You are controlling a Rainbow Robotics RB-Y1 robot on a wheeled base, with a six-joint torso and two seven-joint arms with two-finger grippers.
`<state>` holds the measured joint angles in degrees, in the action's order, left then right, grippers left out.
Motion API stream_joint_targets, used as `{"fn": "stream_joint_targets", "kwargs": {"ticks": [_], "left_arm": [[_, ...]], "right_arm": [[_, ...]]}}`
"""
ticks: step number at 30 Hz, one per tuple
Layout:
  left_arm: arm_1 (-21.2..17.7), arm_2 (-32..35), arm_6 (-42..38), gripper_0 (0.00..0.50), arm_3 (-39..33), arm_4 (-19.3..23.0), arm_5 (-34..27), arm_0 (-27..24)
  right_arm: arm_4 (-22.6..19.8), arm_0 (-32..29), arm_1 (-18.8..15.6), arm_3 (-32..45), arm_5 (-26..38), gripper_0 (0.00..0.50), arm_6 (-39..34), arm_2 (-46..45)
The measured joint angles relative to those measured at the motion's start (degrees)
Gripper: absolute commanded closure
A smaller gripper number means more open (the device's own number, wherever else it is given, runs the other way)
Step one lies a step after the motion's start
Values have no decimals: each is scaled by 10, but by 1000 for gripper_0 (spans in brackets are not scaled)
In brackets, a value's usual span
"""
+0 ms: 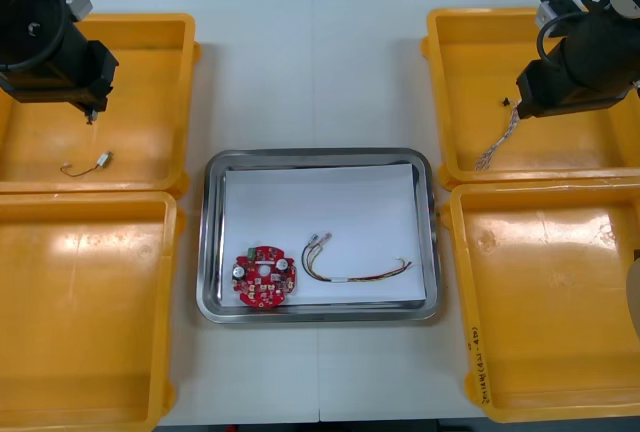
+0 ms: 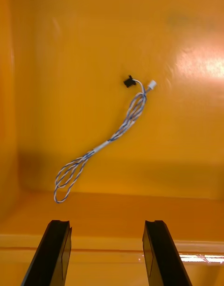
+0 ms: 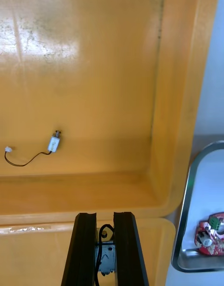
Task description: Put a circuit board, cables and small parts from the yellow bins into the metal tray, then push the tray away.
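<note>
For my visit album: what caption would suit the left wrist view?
Left gripper holding a small metal part above a yellow bin, where a second metal part lies.

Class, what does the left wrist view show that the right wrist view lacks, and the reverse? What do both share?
Left wrist: left gripper shut on a small metal part, a second part lying loose, the metal tray, the circuit board. Right wrist: open right gripper, blue and white cable. Both: a yellow bin, the left bin and the right bin.

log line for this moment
left gripper: shut on small metal part, over far left bin; right gripper: open over blue and white cable; tray: circuit board, red and yellow cable
</note>
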<state>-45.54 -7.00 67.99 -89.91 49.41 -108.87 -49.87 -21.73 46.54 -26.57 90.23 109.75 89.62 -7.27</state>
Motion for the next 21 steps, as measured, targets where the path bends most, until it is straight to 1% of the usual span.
{"fn": "stream_joint_targets", "kwargs": {"ticks": [6,10,14,18,21], "left_arm": [[0,0,-2,500,-64,12,-7,0],[0,0,-30,500,-103,22,-7,0],[0,0,-117,500,-139,31,-7,4],[1,0,-219,500,-173,31,-7,16],[7,0,-243,500,-190,29,-7,24]], "right_arm": [[4,7,0,-44,0,48,-61,-3],[4,22,0,-74,0,49,-69,-4],[6,37,0,-105,-5,50,-70,-4],[12,40,0,-125,-29,50,-80,-4],[12,40,0,-143,-44,51,-113,-8]]}}
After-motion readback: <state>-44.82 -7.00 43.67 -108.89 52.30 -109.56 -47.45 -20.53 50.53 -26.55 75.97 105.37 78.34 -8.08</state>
